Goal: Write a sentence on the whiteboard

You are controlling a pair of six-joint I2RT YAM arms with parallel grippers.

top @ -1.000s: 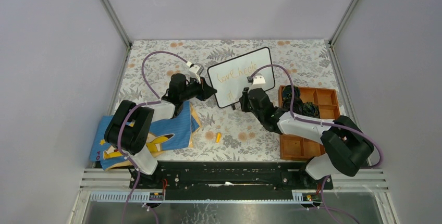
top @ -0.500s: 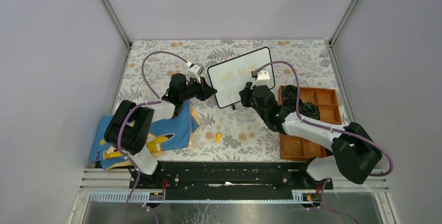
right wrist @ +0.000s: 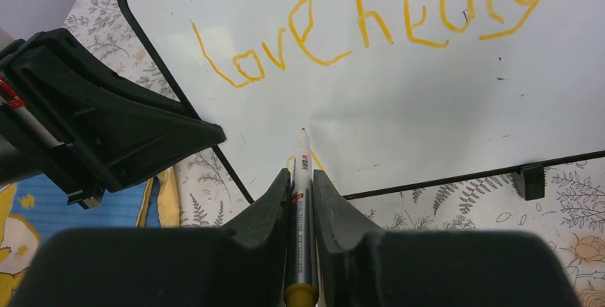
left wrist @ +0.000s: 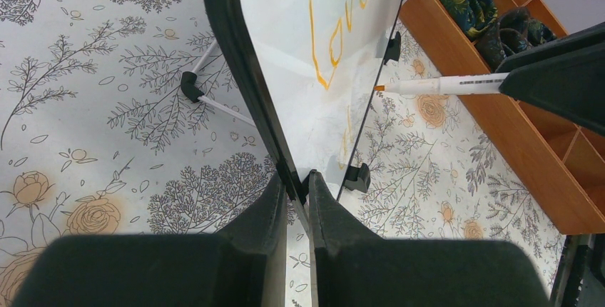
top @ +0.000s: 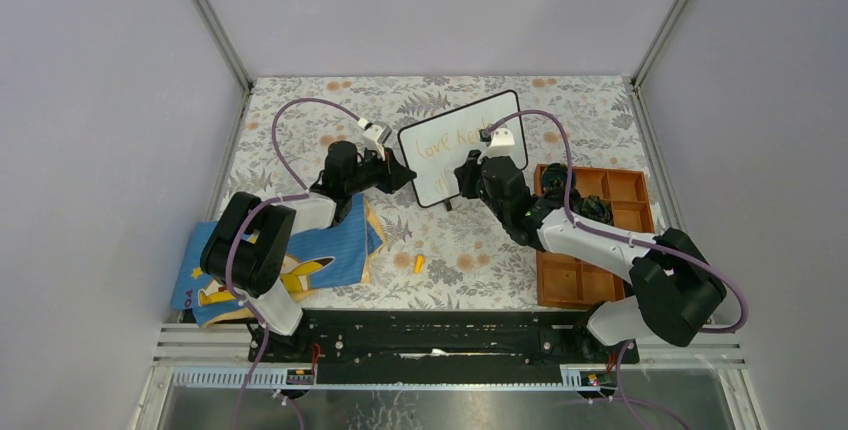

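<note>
The whiteboard (top: 440, 178) stands tilted at the table's middle, white with a thin black frame (right wrist: 187, 96). Orange cursive words "love heals" (right wrist: 357, 25) run across its top, and an orange stroke (right wrist: 314, 159) shows lower down behind the marker. My left gripper (left wrist: 298, 182) is shut on the board's left bottom edge (left wrist: 242, 64). My right gripper (right wrist: 303, 178) is shut on a white marker (right wrist: 302, 178) with an orange end. The marker tip (right wrist: 303, 131) is at the board below "love". The marker also shows in the left wrist view (left wrist: 442, 84).
A brown divided tray (top: 625, 190) with dark cloth items stands to the right of the board. A blue cartoon-printed cloth (top: 300, 260) lies at the left front. An orange cap (top: 419, 263) lies on the floral tablecloth in front of the board.
My right gripper has moved up and a little toward the back over the board's lower part with the marker. The left gripper has stayed put on the board's edge.
</note>
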